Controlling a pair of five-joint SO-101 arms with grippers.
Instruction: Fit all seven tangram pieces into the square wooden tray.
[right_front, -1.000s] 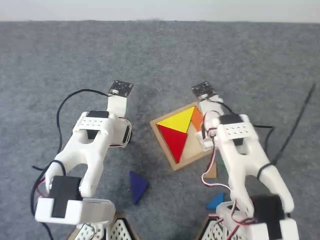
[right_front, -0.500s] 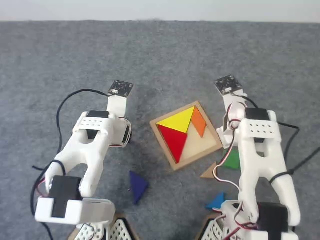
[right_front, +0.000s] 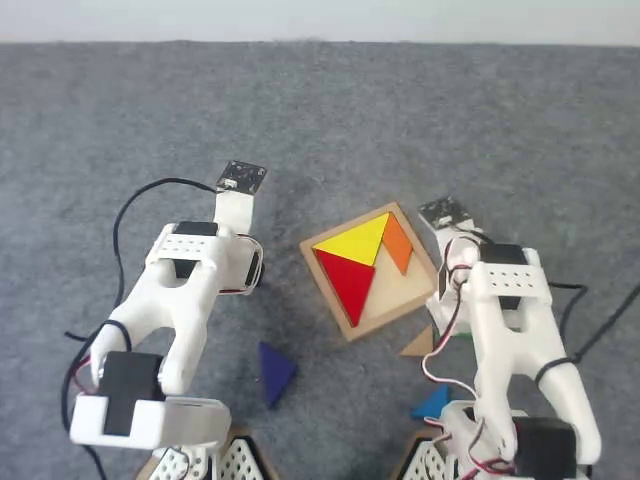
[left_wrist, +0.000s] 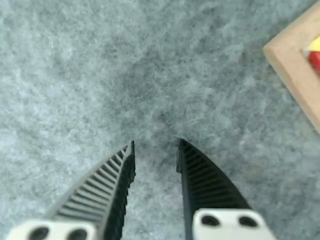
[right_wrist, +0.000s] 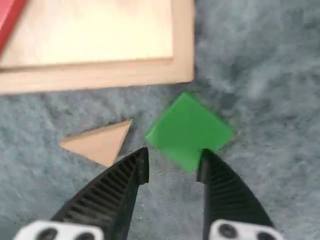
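The right gripper (right_wrist: 173, 153) hangs low with its fingers spread, tips just short of the green square (right_wrist: 189, 131). The square lies flat on the mat (right_wrist: 280, 75), just outside a corner of the tray (right_wrist: 183, 45). The tan triangle (right_wrist: 98, 142) lies close beside it, near one fingertip.

The step looks like picking up the square. It sits cornerwise to the jaws, so closing now would likely pinch two corners and spin it. A better grasp would:
- turn the wrist until the pads face two parallel edges;
- centre over the piece;
- press the tips into the soft mat before closing;
- keep the nearer finger clear of the triangle.

The tray holds yellow (right_front: 355, 243), red (right_front: 347, 283) and orange (right_front: 398, 245) pieces, with bare floor left on the side toward this arm.

The left gripper (left_wrist: 156, 144) is spread too, over bare mat.
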